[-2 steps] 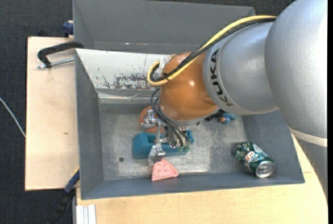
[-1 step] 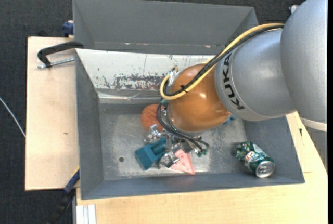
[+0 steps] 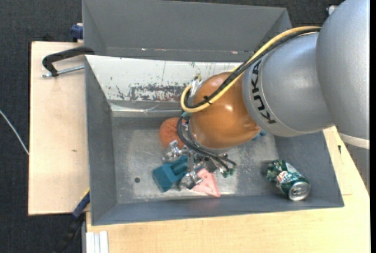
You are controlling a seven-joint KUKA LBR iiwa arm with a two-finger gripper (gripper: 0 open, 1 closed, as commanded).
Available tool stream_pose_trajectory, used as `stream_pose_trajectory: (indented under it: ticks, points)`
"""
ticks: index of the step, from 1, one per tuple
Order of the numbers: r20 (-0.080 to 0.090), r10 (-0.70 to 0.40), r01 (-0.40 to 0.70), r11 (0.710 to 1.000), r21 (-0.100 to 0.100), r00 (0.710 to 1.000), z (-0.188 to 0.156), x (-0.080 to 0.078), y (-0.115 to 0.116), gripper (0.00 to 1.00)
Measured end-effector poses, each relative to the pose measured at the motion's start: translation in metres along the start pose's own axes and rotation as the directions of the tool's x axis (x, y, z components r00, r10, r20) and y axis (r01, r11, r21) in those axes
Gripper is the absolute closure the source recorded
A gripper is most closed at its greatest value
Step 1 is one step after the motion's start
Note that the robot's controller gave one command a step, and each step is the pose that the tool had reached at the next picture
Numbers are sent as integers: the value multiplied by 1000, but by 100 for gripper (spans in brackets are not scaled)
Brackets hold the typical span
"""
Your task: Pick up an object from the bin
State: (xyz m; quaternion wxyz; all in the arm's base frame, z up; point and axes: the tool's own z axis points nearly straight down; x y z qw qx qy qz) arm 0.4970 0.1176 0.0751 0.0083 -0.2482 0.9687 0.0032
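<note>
Sitting low in small heap near bin (image 3: pixel 98 146) front: gripper (image 3: pixel 198 165), teal block (image 3: pixel 167 176) and pink wedge (image 3: pixel 206 186) just beside. Open or closed: cannot tell. Risk: crowded pieces, block may get shoved aside, or two lifted together.

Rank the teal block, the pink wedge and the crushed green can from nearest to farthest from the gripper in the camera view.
1. The pink wedge and the teal block, both right at the gripper near the bin's front wall: too close to call.
2. The crushed green can, off to the view's right, plainly farthest.
</note>
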Motion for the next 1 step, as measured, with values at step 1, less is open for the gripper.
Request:
stream_pose_trajectory:
  ticks: [1]
  points:
    - [-16,-57,57,998,0,998,-162,2,-1,100]
